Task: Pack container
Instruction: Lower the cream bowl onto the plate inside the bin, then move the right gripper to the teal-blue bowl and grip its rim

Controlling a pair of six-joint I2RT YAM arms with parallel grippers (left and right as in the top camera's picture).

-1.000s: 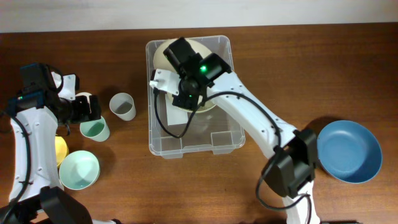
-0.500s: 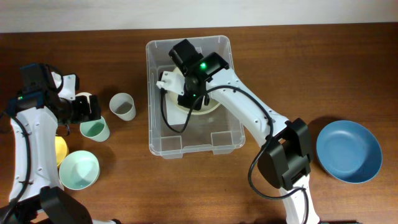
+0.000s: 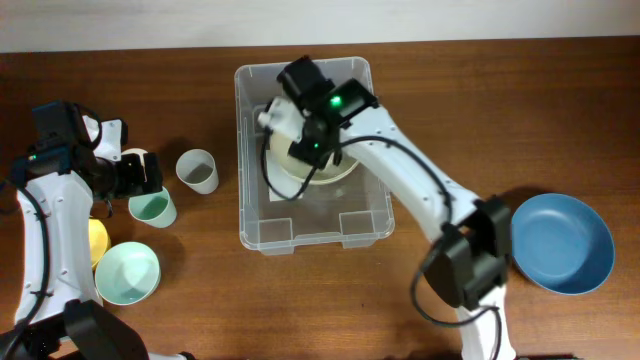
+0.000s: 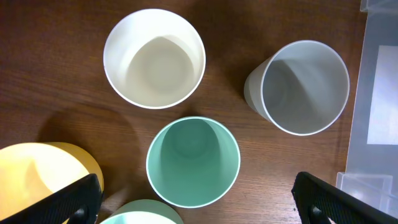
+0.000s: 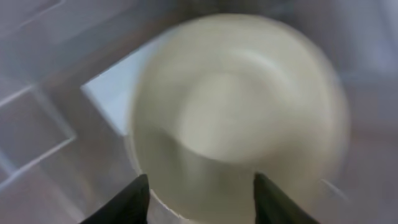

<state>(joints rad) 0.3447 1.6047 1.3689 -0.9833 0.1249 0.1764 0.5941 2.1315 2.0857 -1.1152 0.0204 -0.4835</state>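
The clear plastic container stands mid-table. A cream bowl lies inside it toward the far half. My right gripper hovers just over the bowl. In the blurred right wrist view the bowl fills the frame beyond my spread fingers, which are open and hold nothing. My left gripper is open over a group of cups left of the container. In the left wrist view it straddles a green cup.
A white cup, a grey cup, a yellow bowl and a pale green bowl stand at the left. The container wall is just right of the grey cup. A blue bowl sits at the right.
The cream bowl went from tilted at the container's far end to lying lower inside it. My right gripper shifted slightly with it. The left arm has not moved.
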